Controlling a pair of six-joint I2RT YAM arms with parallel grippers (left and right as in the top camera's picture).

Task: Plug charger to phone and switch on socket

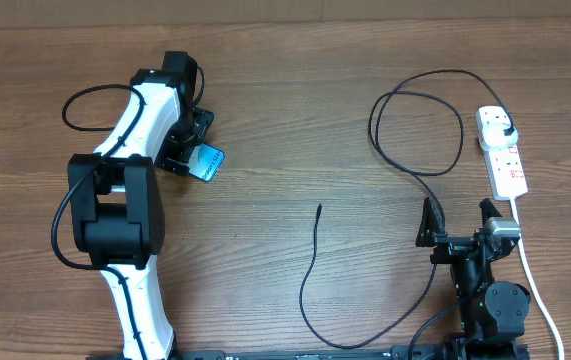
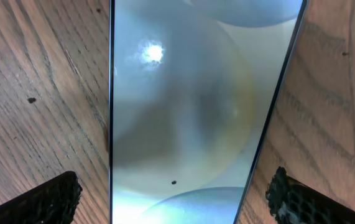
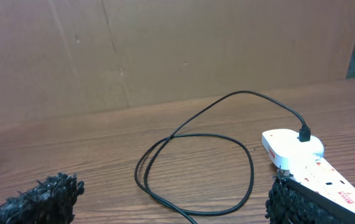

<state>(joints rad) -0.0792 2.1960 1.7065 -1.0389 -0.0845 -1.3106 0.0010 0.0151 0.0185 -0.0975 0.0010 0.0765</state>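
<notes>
The phone (image 1: 209, 160) lies on the wooden table at the upper left, its screen glowing blue-white. My left gripper (image 1: 193, 150) is over it, open. In the left wrist view the phone (image 2: 183, 93) lies between the two fingertips (image 2: 177, 193), with wood showing on both sides. The charger cable (image 1: 415, 130) loops at the right. Its white plug (image 1: 506, 131) sits in the white socket strip (image 1: 508, 165), and its connector tip (image 1: 319, 209) lies free mid-table. My right gripper (image 1: 457, 225) is open and empty at the lower right. Its wrist view (image 3: 174, 199) faces the cable loop (image 3: 196, 134) and the strip (image 3: 292, 149).
The strip's thick white cord (image 1: 535, 285) runs down the right side past my right arm. The black cable sweeps along the table's front edge (image 1: 365, 343). A brown cardboard wall (image 3: 165, 50) stands behind the table.
</notes>
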